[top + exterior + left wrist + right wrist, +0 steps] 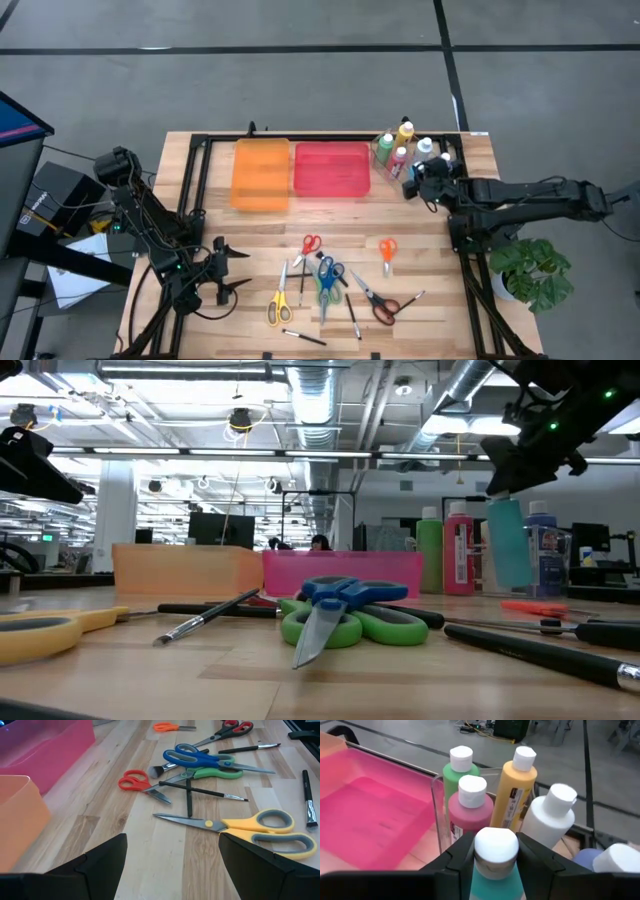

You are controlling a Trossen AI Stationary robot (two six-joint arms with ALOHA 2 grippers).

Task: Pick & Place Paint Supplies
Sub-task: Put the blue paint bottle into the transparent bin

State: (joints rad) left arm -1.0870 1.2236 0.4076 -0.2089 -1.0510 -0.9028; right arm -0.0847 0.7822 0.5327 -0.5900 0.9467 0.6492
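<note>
Gripping a teal bottle (496, 870) just under its white cap, your right gripper (495, 851) sits at the table's (430, 240) far right corner, fingers pressed on either side of the neck. In the low view that bottle hangs clear of the wood, beside the bottles standing there. You can see the green bottle (459, 772), pink bottle (470, 810), yellow bottle (514, 790) and white bottle (547, 817) clustered just beyond it, with a blue bottle (592, 857) close alongside. The cluster stands just right of the pink bin (331, 168), which lies touching the orange bin (261, 173) along the far edge.

Your left gripper (228, 270) waits near the left edge toward the front, its fingers spread wide with nothing between them.

Toward the front edge the scissors lie scattered: yellow scissors (279, 300), small red scissors (309, 246), blue scissors (329, 270) crossing green scissors (322, 291), orange scissors (387, 252), and dark-red scissors (376, 303). Thin brushes (303, 337) lie among them and near the front edge.
</note>
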